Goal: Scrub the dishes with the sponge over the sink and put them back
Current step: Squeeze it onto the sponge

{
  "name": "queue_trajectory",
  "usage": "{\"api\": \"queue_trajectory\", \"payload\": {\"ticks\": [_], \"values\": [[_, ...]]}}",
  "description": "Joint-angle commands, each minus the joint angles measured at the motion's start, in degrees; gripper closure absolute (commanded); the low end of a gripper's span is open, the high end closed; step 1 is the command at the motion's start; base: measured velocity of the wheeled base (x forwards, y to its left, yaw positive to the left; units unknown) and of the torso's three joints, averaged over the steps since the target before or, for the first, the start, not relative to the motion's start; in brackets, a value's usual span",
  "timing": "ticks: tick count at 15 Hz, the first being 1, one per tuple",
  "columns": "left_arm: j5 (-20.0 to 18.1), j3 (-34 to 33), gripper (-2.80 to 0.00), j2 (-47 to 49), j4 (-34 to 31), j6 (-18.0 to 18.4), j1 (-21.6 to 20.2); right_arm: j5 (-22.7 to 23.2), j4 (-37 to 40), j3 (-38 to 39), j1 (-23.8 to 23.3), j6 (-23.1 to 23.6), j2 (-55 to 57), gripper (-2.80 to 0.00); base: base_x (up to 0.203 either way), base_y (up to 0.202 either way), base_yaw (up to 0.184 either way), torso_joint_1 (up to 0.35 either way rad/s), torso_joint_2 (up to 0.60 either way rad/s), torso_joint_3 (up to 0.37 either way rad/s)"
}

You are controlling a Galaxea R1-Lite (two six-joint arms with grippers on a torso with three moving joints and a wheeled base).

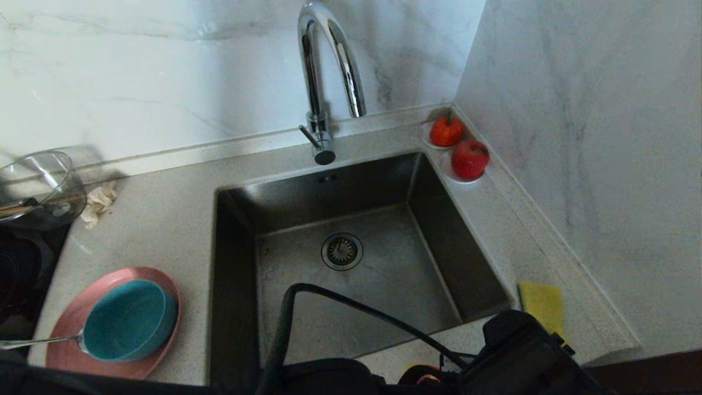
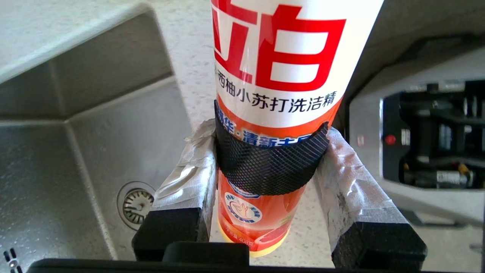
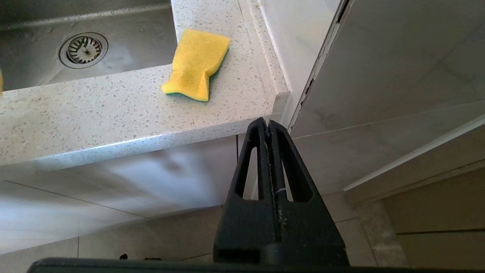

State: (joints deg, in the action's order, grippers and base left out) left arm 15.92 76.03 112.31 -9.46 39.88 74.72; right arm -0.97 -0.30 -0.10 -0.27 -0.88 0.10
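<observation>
**Left gripper holds the soap bottle; dishes wait beside the sink**

Only my left wrist camera shows the left gripper (image 2: 267, 178) clamped around an orange-and-white soap bottle (image 2: 278, 76), above the counter beside the sink (image 2: 75, 125). From the head I see the teal bowl (image 1: 129, 320) on the pink plate (image 1: 71, 329) at the counter's near left edge, the spoon (image 1: 38, 342) resting against the bowl. The right wrist camera shows my right gripper (image 3: 269, 131) closed and empty below the counter edge, the sponge (image 3: 197, 64) at the counter's right corner.
</observation>
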Motion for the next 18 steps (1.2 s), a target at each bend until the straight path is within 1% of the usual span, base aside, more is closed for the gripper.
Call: {"api": "queue_trajectory", "payload": {"ticks": [1,3,5,8,10,12,15,17,18], "values": [[0.2,0.7,0.00,1.5,-0.6,0.2,0.3,0.0,-0.1,0.0,0.0,0.0,0.0,0.00,0.000,0.000,0.000,0.000,0.00,0.000],[0.6,-0.3,0.00,1.5,-1.5,0.2,0.3,0.0,-0.1,0.0,0.0,0.0,0.0,0.00,0.000,0.000,0.000,0.000,0.00,0.000],[2.2,-0.4,0.00,1.9,-1.7,0.2,0.3,0.0,-0.1,0.0,0.0,0.0,0.0,0.00,0.000,0.000,0.000,0.000,0.00,0.000],[7.8,0.1,0.00,3.9,-1.1,-0.2,0.3,0.0,-0.1,0.0,0.0,0.0,0.0,0.00,0.000,0.000,0.000,0.000,0.00,0.000],[9.2,0.2,0.00,4.5,-0.9,-0.3,0.3,0.0,-0.1,0.0,0.0,0.0,0.0,0.00,0.000,0.000,0.000,0.000,0.00,0.000],[13.3,1.9,0.00,5.3,-0.9,-0.1,0.3,0.0,-0.1,0.0,0.0,0.0,0.0,0.00,0.000,0.000,0.000,0.000,0.00,0.000],[16.4,4.3,0.00,6.6,-0.7,-0.2,0.3,0.0,-0.1,0.0,0.0,0.0,0.0,0.00,0.000,0.000,0.000,0.000,0.00,0.000],[21.0,4.8,0.00,7.5,0.6,0.2,0.8,0.0,-0.1,0.0,0.0,0.0,0.0,0.00,0.000,0.000,0.000,0.000,0.00,0.000],[21.5,5.4,0.00,8.0,1.3,0.2,1.0,0.0,-0.1,0.0,0.0,0.0,0.0,0.00,0.000,0.000,0.000,0.000,0.00,0.000]]}}
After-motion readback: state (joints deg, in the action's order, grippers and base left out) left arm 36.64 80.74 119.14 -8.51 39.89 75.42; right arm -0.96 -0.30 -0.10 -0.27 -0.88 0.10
